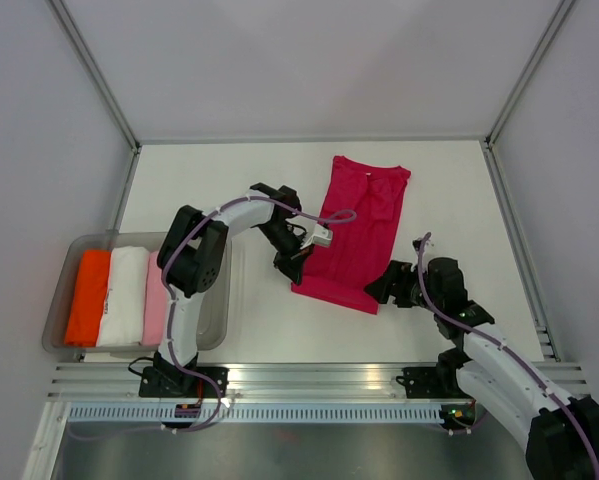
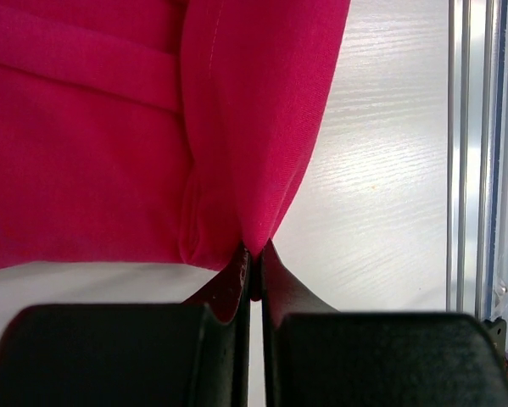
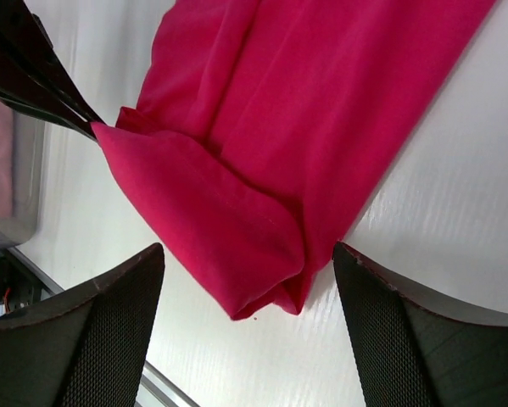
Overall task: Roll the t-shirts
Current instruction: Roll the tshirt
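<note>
Garment in work: magenta t-shirt (image 1: 357, 222), folded lengthwise into a narrow strip, flat on the white table (image 1: 229, 180). It stretches away from both grippers, with its hem end nearest them.

Left gripper (image 2: 254, 250): jaws pressed together on the hem corner on its own side. A peak of cloth rises straight out of the pinch.

Right gripper (image 3: 247, 254): jaws spread wide, holding nothing. They straddle the opposite hem corner, which lies between the two fingers. A short flap of the hem is already turned over onto the strip just ahead of this gripper.

Step in hand, as judged: the start of the roll at the hem, with only one corner secured.

Next move calls for: the right jaws closing on their corner, then both corners carried forward together, level with each other, so the roll stays straight along the strip.

Container: clear plastic tub (image 1: 222, 300), well off to the outer side of the left gripper, beside that arm's base.

Contents, side by side: orange bundle (image 1: 87, 298), white bundle (image 1: 127, 295), pale pink bundle (image 1: 155, 300). They look like finished shirts, though whether rolled or folded cannot be told.
</note>
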`<action>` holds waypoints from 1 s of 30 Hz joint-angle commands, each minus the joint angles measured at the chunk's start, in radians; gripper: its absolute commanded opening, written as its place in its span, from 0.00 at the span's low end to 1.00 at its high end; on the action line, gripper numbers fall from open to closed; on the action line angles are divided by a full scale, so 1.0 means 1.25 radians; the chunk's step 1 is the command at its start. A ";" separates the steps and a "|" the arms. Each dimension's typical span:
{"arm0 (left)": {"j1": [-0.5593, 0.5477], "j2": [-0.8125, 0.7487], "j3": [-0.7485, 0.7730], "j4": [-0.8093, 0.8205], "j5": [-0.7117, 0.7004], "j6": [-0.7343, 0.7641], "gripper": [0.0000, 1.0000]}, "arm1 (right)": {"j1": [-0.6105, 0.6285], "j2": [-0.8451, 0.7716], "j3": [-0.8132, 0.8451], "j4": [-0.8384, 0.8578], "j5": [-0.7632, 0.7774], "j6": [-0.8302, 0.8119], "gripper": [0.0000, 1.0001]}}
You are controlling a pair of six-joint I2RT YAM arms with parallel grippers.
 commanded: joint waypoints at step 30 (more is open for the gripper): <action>0.004 0.040 0.070 -0.175 0.058 0.128 0.06 | 0.127 0.021 -0.074 0.017 -0.089 0.116 0.00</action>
